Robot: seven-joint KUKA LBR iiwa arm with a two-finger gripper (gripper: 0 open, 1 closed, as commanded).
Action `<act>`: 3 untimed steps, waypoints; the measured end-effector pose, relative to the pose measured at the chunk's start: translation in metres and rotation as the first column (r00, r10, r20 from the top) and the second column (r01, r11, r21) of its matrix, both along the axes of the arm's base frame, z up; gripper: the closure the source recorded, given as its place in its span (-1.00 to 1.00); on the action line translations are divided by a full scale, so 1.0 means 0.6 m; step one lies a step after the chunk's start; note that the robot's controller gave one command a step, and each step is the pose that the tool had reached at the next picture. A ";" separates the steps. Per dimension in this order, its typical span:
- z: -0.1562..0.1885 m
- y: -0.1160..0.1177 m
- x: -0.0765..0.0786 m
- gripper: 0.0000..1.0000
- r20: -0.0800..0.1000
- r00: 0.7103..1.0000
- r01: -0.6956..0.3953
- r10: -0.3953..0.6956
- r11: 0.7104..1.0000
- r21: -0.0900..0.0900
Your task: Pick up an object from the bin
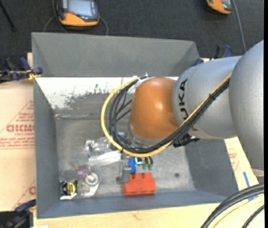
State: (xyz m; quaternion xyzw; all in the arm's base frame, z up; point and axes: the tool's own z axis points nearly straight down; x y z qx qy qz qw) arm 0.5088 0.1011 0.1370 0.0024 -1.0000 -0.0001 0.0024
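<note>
While the arm's smooth orange cover (152, 108) hung over the bin (110, 56), the gripper (134, 170) sat low by the front wall, just over a blocky red-orange brick (139, 185). Whether it was spread or squeezed, I could not tell. Crinkly clear plastic (99, 150) lay beside it, and a purple bit (82, 170) and a yellow thing (68, 188) lay near the front left corner.

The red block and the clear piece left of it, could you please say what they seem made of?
The red block looks like matte moulded plastic: even orange-red colour, squared edges, no glints. The clear piece seems thin glossy plastic, perhaps glass: see-through, with white highlights.
</note>
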 end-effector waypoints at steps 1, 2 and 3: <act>-0.103 0.001 0.122 -1.00 0.032 0.998 -0.063 0.063 0.998 0.005; -0.096 -0.001 0.120 1.00 0.028 0.998 -0.059 0.059 0.998 0.004; 0.142 0.001 0.119 1.00 0.013 0.996 -0.088 0.088 0.996 -0.001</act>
